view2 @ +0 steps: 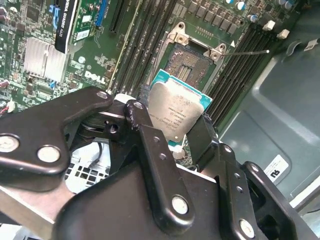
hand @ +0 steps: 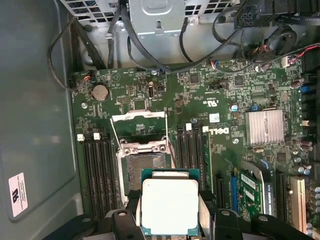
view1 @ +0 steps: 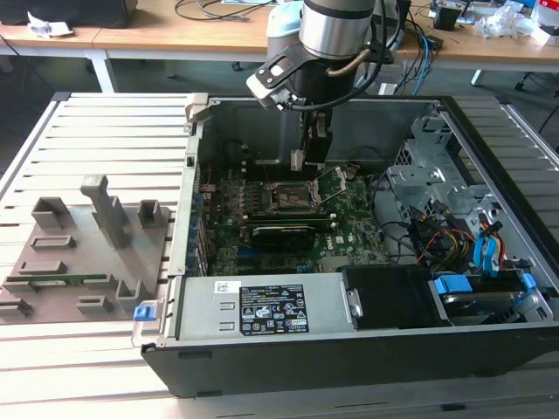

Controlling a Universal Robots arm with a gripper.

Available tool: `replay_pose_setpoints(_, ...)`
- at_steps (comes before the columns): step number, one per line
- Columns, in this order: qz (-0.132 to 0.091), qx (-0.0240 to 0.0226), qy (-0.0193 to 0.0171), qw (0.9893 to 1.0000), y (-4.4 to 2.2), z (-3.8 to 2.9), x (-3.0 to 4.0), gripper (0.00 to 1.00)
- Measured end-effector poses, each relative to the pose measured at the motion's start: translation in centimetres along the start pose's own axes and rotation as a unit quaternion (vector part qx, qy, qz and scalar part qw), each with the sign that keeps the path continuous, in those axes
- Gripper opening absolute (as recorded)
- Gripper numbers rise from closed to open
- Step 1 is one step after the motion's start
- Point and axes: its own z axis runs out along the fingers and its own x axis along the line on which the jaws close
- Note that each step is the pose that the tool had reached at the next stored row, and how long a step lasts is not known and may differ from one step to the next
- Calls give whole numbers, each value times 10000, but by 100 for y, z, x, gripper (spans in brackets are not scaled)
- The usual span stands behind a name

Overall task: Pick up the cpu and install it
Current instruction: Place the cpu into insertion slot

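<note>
Two black fingers (view2: 145,137) of your gripper (view2: 172,124) pinch the cpu (view2: 176,106) by its side edges, shiny silver top facing the camera in both wrist views. The cpu (hand: 169,205) hangs in the air over the board, just beside the socket (hand: 145,167) and not in it.

The socket is open. Its metal frame (hand: 139,129) is flipped up on the side away from the cpu, and the dark square inside is bare. Long black memory slots (hand: 97,170) run close along both sides of the socket, so there is little room there.

In the exterior view the gripper (view1: 312,150) reaches down into the computer case (view1: 188,201), near its far wall, with the socket (view1: 293,199) right under it. The green motherboard (view1: 354,231) lies flat around it. On the exterior view's right, cables (view1: 437,236) bunch up inside the case.

The case sits on a slatted table (view1: 105,131). A grey tray (view1: 79,253) with slots lies well apart on the exterior view's left. A wooden desk (view1: 175,35) stands far behind.
</note>
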Motion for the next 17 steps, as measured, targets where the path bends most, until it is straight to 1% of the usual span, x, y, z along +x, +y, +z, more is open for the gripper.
replay_pose_setpoints(2, -17, 0, 0, 10000, 0, 0, 0, 55)
replay_pose_setpoints(3, -60, 0, -3, 10000, 0, 0, 0, 55)
replay_pose_setpoints(4, -257, -1, -11, 9997, 0, 1, -1, 55)
replay_pose_setpoints(6, -607, -2, -27, 9982, 0, 3, 0, 55)
replay_pose_setpoints(10, -617, -2, -34, 9981, 0, 5, 0, 55)
replay_pose_setpoints(12, -660, -3, -34, 9978, 0, 13, 0, 55)
replay_pose_setpoints(14, -729, -3, -37, 9973, 1, 51, 0, 55)
replay_pose_setpoints(17, -740, -3, -37, 9973, 1, 67, 0, 55)
